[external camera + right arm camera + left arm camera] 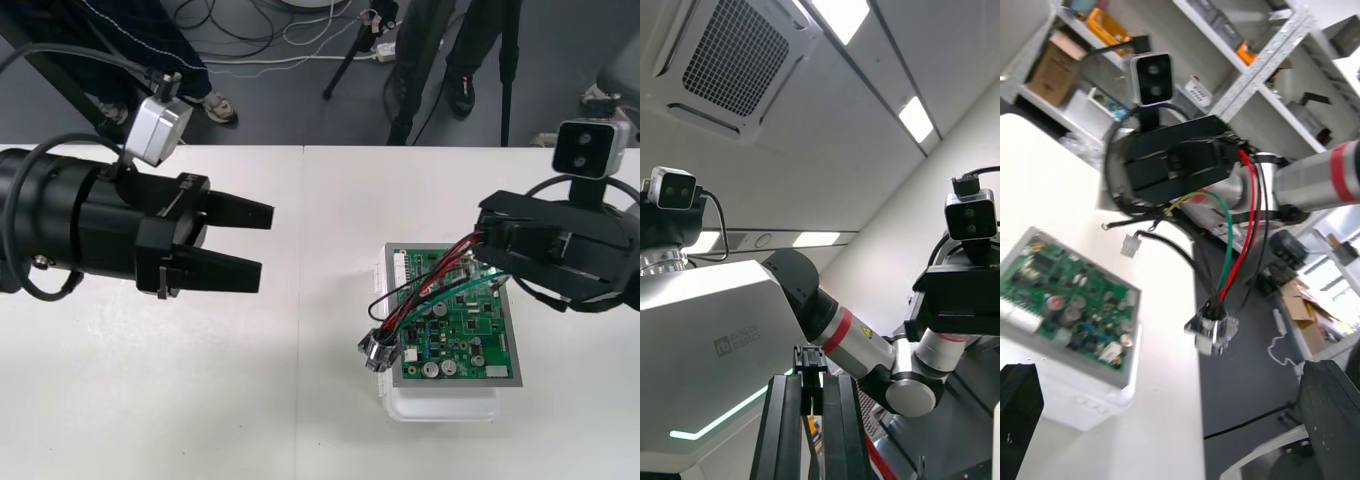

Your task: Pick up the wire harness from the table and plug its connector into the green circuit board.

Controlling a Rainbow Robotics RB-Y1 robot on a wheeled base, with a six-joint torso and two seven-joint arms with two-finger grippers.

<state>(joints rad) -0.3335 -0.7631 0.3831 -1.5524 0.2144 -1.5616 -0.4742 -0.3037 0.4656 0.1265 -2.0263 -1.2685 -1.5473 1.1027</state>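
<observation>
The green circuit board (470, 320) sits on its white base (440, 405) at the right of the table. My right gripper (487, 238) hovers over the board's far right side, shut on the harness. In the right wrist view its fingers (780, 427) pinch the small black plug (809, 366). Red, green and black wires (430, 290) hang down from it to the round metal socket (378, 350), which dangles by the board's near left corner. My left gripper (262, 243) is open at the table's left, pointing toward the board. From the left wrist, the right gripper (1180, 161) holds the wires (1240, 225) with the socket (1212, 330) hanging beside the board (1067, 311).
Bare table lies between my left gripper and the board. The table's far edge (320, 147) borders dark floor with cables and tripod legs. The board's white base (1082, 397) stands in from the table's edge.
</observation>
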